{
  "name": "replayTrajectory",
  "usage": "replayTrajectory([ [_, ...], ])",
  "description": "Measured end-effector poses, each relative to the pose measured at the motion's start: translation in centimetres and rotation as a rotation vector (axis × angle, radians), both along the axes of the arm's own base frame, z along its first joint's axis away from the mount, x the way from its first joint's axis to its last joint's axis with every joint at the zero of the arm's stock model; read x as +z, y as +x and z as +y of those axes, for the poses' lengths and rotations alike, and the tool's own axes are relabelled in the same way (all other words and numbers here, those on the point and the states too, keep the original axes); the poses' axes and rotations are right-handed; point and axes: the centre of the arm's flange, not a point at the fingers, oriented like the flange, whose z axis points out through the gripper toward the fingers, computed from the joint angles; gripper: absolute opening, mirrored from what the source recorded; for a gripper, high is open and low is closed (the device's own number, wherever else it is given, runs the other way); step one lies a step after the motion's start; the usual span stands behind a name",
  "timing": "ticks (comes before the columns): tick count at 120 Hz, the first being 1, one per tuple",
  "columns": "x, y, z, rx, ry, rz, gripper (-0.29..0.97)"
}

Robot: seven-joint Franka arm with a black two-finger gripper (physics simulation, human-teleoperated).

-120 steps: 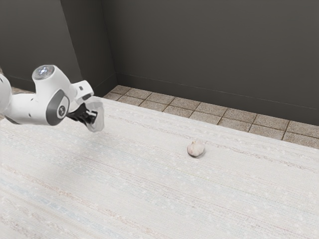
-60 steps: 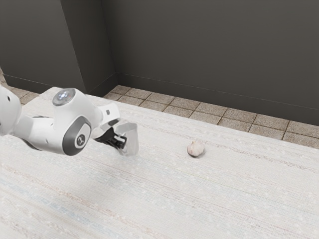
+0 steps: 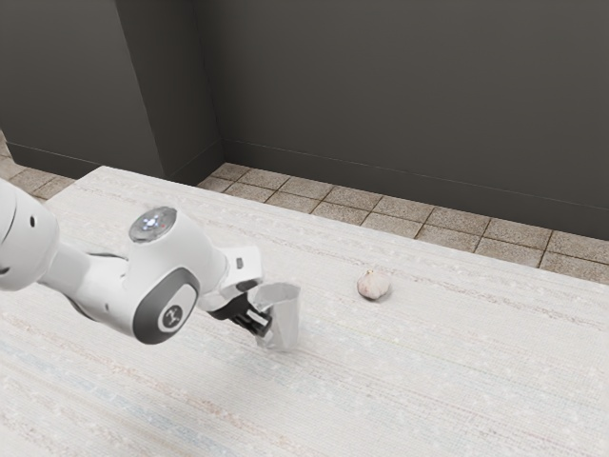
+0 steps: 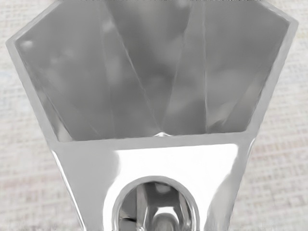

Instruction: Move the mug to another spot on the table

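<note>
The fingers (image 3: 249, 321) are clenched on the mug (image 3: 283, 315), gripping it from the side nearest the arm. The wrist view puts the handle (image 4: 211, 192) directly below the hand and the open mouth just past it. The mug is close to upright, well in from the far edge of the tabletop (image 3: 457, 381) and toward its middle. I cannot tell whether its base touches the surface or hangs just above it.

The mug looks like polished metal with flat facets and a six-sided rim. I judge it stiff, fairly light and not fragile, but slick. Smooth walls give the fingers little friction, so a grip on the handle or across two opposite flats should hold better than one on a corner. Because the grip is off to one side, the mug may swing or twist if moved fast.

The tabletop is covered in pale, woven fabric, flat and matte, and should let the mug settle without sliding. A garlic bulb (image 3: 374, 284) lies nearer the far edge, well apart from the mug. Beyond that edge are a brown tiled floor (image 3: 428, 224) and a dark grey wall (image 3: 381, 86).
</note>
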Motion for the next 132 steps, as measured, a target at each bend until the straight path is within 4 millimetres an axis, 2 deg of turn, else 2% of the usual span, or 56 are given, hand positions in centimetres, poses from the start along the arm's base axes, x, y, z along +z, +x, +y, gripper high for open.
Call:
replayTrajectory([
  [28, -0.7, 0.1, 2.4, 0.05, 0.003, 0.014, -0.08],
  [44, -0.8, 0.2, 2.7, 0.057, 0.003, 0.01, -0.07],
  [67, -1.0, -0.2, 1.8, 0.046, 0.001, 0.019, 0.33],
  [85, -1.0, -1.0, 1.7, 0.078, -0.012, 0.062, 0.5],
  [112, 1.5, -2.8, 2.5, 0.208, -0.075, 0.177, 0.62],
  [122, 3.6, -3.5, 2.4, 0.252, -0.111, 0.211, 0.64],
  [132, 5.7, -4.5, 1.0, 0.259, -0.131, 0.235, 0.65],
])
